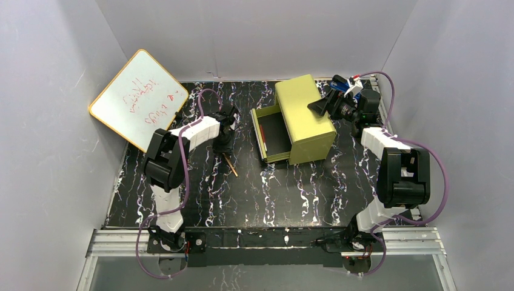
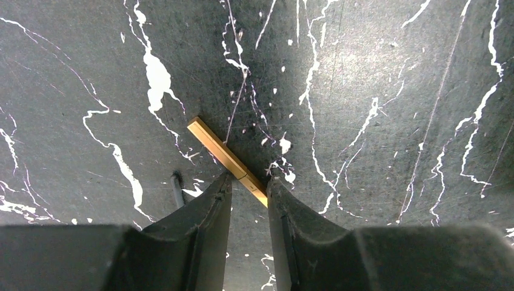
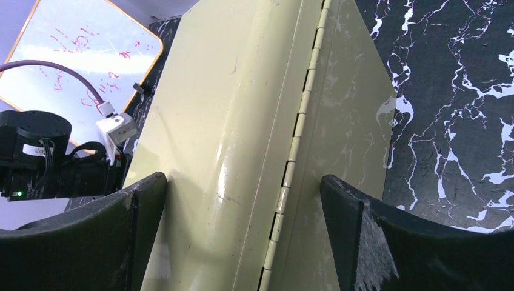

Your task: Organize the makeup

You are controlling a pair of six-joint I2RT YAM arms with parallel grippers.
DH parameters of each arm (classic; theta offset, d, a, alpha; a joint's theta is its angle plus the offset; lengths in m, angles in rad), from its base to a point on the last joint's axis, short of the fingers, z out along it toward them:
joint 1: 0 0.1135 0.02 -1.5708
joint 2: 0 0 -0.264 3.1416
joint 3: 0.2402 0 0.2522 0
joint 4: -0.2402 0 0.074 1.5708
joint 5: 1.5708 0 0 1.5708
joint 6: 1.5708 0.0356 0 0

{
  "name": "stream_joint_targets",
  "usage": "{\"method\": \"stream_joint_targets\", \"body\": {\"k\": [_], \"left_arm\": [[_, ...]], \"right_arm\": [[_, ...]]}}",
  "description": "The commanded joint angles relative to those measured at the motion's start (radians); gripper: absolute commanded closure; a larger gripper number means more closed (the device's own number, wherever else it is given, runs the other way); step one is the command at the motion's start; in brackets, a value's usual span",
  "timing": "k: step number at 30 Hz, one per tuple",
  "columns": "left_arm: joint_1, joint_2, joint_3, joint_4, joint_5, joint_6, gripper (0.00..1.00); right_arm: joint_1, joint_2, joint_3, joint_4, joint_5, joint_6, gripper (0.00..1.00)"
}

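The left gripper (image 2: pixel 248 179) hung low over the table (image 2: pixel 394 91), its jaws set narrowly apart with the near end of 1 thin golden-brown stick (image 2: pixel 221 151) between them. The stick lay flat and crossed the gap on a slant, very close to both inner faces. Whether the jaws had actually pinched it, I cannot tell.

From above, the stick lay just left of the yellow-green box (image 1: pixel 303 115), whose drawer (image 1: pixel 273 130) stood pulled out toward it. A red makeup pencil lay in the open drawer.

The right gripper (image 3: pixel 242 188) sat over the hinged top of the box with its jaws wide apart, 1 to each side, and clamped on nothing.

The stick looked light, stiff and smooth, with flat sides. Its weight should be no trouble, but rolling or pivoting might be. Held near 1 end and on a slant, it would probably swing as the jaws closed or droop when lifted. A hold nearer its middle, with the jaws square across its flat sides, would likely be steadier.
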Motion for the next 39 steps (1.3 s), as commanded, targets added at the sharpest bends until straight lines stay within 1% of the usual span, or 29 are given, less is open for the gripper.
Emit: {"method": "stream_joint_targets", "body": {"k": [1,3,5,6,9,13,18,23,28,30,36,38,39], "left_arm": [[-0.008,0.063,-0.041,-0.075,-0.048,0.014,0.74],[-0.01,0.073,-0.042,-0.074,-0.057,0.015,0.78],[-0.011,0.081,-0.048,-0.069,-0.062,0.016,0.86],[-0.011,0.083,-0.05,-0.065,-0.059,0.016,0.89],[-0.013,0.087,-0.062,-0.052,-0.061,0.016,0.92],[-0.013,0.091,-0.075,-0.035,-0.054,0.016,1.0],[-0.013,0.051,-0.055,-0.022,-0.029,0.028,1.0],[-0.012,-0.016,0.06,-0.068,0.015,0.045,1.0],[-0.01,-0.082,0.176,-0.062,0.156,0.009,1.0],[-0.012,-0.083,0.233,-0.06,0.204,-0.001,1.0],[-0.059,-0.036,0.402,-0.06,0.252,-0.044,1.0],[-0.073,-0.012,0.425,-0.018,0.282,-0.083,1.0],[-0.074,-0.004,0.412,0.027,0.315,-0.115,1.0]], "right_arm": [[0.007,0.062,-0.081,-0.262,0.044,-0.121,0.0],[0.007,0.061,-0.081,-0.264,0.044,-0.121,0.0],[0.006,0.06,-0.081,-0.264,0.044,-0.122,0.0],[0.006,0.06,-0.081,-0.264,0.044,-0.122,0.0],[0.007,0.06,-0.081,-0.265,0.046,-0.122,0.0],[0.007,0.06,-0.081,-0.265,0.046,-0.121,0.0],[0.007,0.062,-0.08,-0.265,0.047,-0.122,0.0],[0.006,0.062,-0.08,-0.268,0.05,-0.123,0.0],[0.006,0.06,-0.082,-0.268,0.057,-0.121,0.0],[0.007,0.06,-0.081,-0.267,0.059,-0.122,0.0],[0.006,0.059,-0.079,-0.269,0.06,-0.12,0.0],[0.007,0.055,-0.079,-0.27,0.062,-0.121,0.0],[0.007,0.053,-0.08,-0.272,0.061,-0.12,0.0]]}}
